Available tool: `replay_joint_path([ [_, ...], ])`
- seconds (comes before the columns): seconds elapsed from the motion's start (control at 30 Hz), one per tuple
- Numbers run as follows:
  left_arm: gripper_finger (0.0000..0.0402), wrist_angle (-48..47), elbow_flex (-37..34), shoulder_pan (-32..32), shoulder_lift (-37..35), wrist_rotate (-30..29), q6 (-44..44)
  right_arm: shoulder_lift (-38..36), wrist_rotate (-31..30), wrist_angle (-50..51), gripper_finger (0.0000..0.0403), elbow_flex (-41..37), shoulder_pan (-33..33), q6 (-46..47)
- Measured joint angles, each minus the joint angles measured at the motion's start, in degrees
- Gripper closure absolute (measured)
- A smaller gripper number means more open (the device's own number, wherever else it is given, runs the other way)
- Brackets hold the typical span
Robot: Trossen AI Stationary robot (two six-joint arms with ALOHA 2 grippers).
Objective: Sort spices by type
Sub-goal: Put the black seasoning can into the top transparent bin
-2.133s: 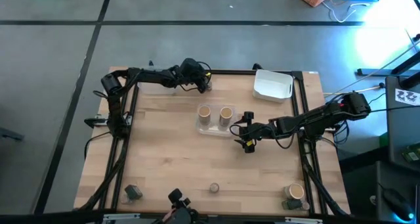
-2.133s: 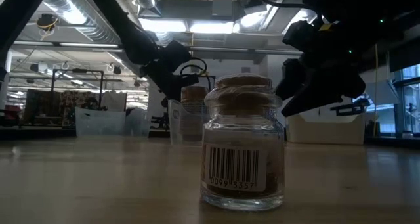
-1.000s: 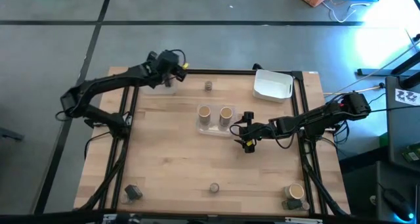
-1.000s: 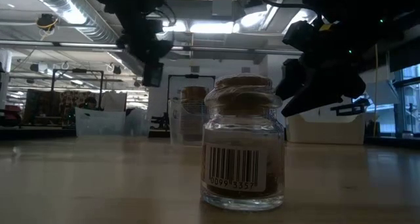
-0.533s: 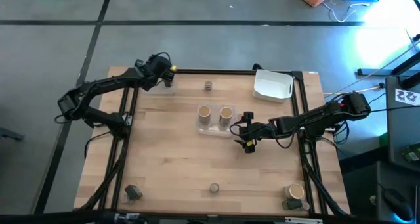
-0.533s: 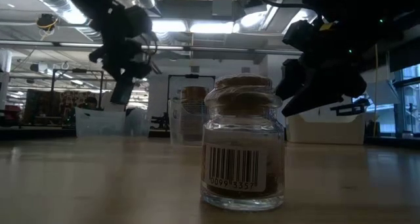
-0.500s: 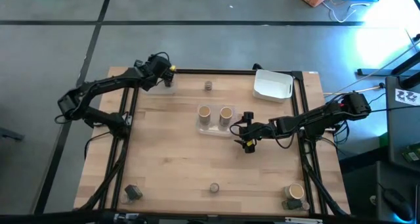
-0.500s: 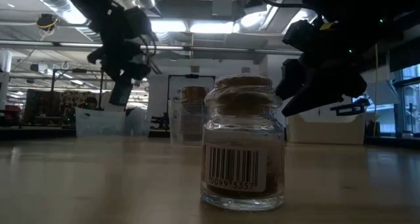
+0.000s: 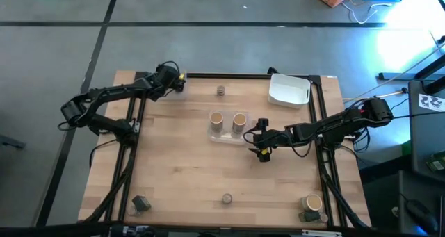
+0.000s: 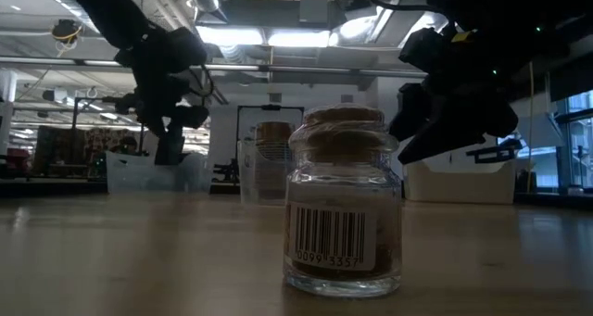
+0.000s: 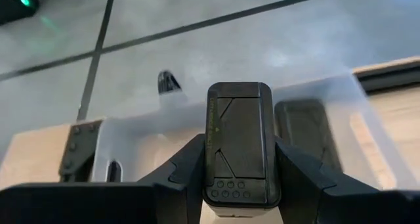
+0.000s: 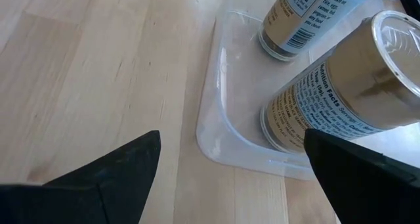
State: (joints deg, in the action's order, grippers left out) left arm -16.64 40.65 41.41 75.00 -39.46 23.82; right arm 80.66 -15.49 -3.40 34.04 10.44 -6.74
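Step in hand: placing a dark jar in its tub.
Left tool (image 9: 169, 80), at 11 o'clock on the desk (image 9: 181, 167), stays clamped on a dark blocky jar (image 11: 239, 145) above a clear tub (image 11: 354, 109); next, lower and release. Right tool (image 9: 262, 141), at centre, fingers apart, waits.

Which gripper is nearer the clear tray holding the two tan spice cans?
Right. The right gripper hangs beside the clear tray, at its edge. The left gripper, holding a dark jar, is off at the table's far-left corner.

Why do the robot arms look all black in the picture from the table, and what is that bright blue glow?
In the low view, bright ceiling lights behind turn the right gripper into a dark shape, and only the small clear glass jar with the barcode looks sharp. In the high view, a blue-white glare washes out the floor.
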Motion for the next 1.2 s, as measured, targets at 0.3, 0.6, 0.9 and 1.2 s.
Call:
replay_joint_path([
  [0.3,0.027,3.27,-4.82,0.0,0.0,1.4,3.82,0.0,0.03,-0.14,0.0029,0.0,0.01,0.0],
  [0.6,0.027,5.72,-6.28,0.0,0.0,1.42,4.28,0.0,0.17,-0.51,0.0029,-0.02,0.01,0.02],
  [0.9,0.0222,5.64,-6.3,0.0,0.0,1.4,2.81,0.0,0.28,-0.66,0.0029,-0.02,0.01,0.02],
  [1.2,0.0197,2.24,-3.7,-0.17,-0.26,2.05,1.22,0.0,0.28,-0.7,0.0029,-0.02,0.01,0.02],
])
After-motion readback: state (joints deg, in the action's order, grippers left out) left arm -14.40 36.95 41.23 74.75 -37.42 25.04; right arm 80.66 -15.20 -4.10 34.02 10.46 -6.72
